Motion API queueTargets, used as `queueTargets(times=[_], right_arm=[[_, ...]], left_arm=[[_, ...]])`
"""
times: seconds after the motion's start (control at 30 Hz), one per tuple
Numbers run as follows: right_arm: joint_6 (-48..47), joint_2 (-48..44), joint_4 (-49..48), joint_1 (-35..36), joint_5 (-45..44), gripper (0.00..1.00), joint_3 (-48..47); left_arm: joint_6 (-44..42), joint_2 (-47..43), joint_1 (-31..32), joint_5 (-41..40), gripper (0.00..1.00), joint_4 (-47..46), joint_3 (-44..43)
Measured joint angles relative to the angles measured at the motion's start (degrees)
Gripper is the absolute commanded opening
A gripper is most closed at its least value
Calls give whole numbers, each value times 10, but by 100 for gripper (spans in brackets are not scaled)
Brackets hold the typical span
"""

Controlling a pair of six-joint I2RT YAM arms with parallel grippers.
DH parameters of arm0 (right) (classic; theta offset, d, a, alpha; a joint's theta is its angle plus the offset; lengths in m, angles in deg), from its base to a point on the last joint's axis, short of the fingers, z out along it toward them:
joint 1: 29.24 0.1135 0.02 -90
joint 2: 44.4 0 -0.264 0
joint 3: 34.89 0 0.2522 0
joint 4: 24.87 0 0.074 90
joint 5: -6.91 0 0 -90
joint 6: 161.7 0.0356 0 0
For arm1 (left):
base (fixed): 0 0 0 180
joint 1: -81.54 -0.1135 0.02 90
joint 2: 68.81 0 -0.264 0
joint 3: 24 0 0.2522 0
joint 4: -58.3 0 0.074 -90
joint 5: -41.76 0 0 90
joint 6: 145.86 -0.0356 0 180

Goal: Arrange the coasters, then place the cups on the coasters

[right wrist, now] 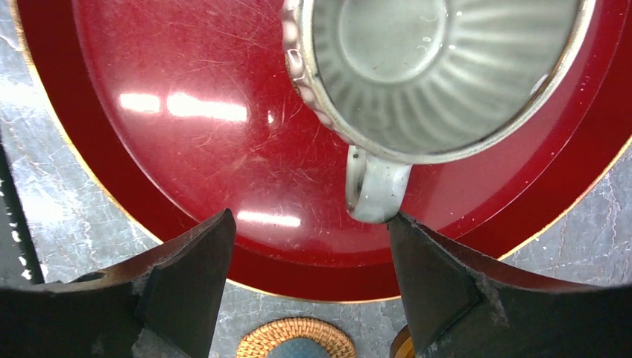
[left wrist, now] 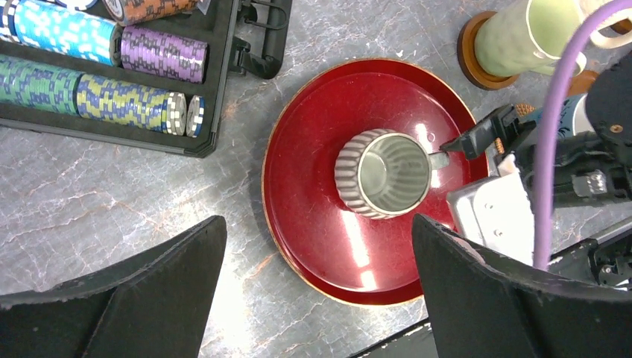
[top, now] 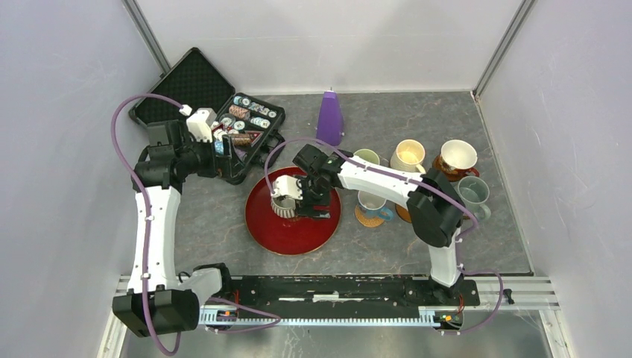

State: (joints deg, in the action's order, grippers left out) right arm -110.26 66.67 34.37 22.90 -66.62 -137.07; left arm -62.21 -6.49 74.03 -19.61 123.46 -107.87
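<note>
A ribbed grey cup (top: pixel 285 197) (left wrist: pixel 384 173) (right wrist: pixel 440 67) stands upright on the red tray (top: pixel 287 237), its handle (right wrist: pixel 373 192) pointing at my right gripper (right wrist: pixel 309 215) (top: pixel 309 206). That gripper is open just behind the handle, and its right fingertip (right wrist: pixel 402 231) touches or nearly touches it. My left gripper (left wrist: pixel 319 220) (top: pixel 223 160) hangs open high over the front edge of the poker chip case, holding nothing. The other cups stand at the right: pale green (top: pixel 367 157) on a brown coaster (left wrist: pixel 473 63), cream-yellow (top: pixel 408 155), patterned white (top: pixel 457 156), grey-blue (top: pixel 472 192), and one with a blue handle (top: pixel 371 201) on the woven coaster (top: pixel 367 218) (right wrist: pixel 296 332).
An open black case (top: pixel 223 119) with rows of poker chips (left wrist: pixel 127 101) lies at the back left. A purple cone (top: pixel 329 118) stands behind the tray. Grey walls close in the table on three sides.
</note>
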Motion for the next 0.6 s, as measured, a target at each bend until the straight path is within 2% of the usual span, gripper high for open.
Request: queueTargets(times=[0.2, 0.4, 0.6], right_arm=[[-3, 28, -14, 1, -5, 76, -9], [-2, 54, -30, 3, -7, 68, -28], [10, 70, -40, 3, -7, 50, -36]], left_arm=[[1, 1, -6, -19, 100, 14, -7], [3, 45, -26, -35, 100, 25, -60], [9, 55, -30, -48, 100, 25, -65]])
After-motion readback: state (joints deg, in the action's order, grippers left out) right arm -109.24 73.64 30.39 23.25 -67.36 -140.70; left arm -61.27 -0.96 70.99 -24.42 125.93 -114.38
